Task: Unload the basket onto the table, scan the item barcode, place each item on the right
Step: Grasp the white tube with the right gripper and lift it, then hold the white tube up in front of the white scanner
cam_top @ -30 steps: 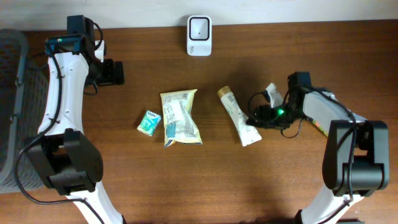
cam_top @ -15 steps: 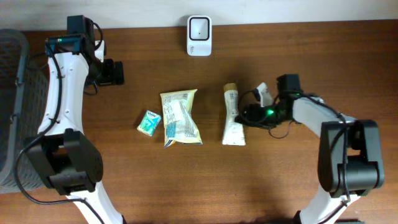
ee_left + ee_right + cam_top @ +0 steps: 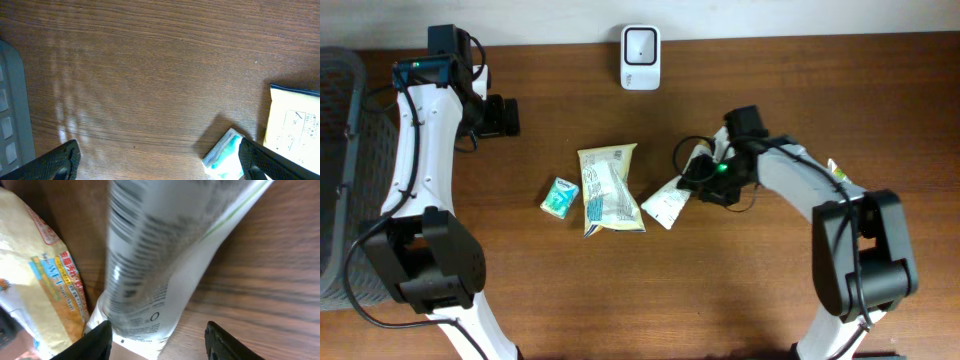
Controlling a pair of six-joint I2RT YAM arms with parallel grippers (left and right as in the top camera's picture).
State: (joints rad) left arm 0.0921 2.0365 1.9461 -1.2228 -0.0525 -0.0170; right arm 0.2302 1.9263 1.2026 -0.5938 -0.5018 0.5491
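Observation:
A white tube (image 3: pixel 670 200) lies slanted at mid-table, its flat end beside a yellow snack bag (image 3: pixel 610 190). My right gripper (image 3: pixel 705 178) is shut on the tube's upper part. In the right wrist view the tube (image 3: pixel 165 255) fills the space between the fingers of that gripper (image 3: pixel 157 335), with blurred dark print on it. The white scanner (image 3: pixel 640 45) stands at the table's far edge, apart from the tube. My left gripper (image 3: pixel 500 115) hangs open at the far left with nothing in it; its wrist view shows this gripper (image 3: pixel 160 160) over bare wood.
A small teal packet (image 3: pixel 560 197) lies left of the snack bag, near the left gripper's right finger (image 3: pixel 260 160). A grey basket (image 3: pixel 335 150) stands off the table's left edge. A small white and green item (image 3: pixel 835 170) shows beside the right arm.
My right gripper has moved left and toward the far edge, closing slightly. The tube has swung with it, its flat end now against the snack bag. The left arm has stayed still.

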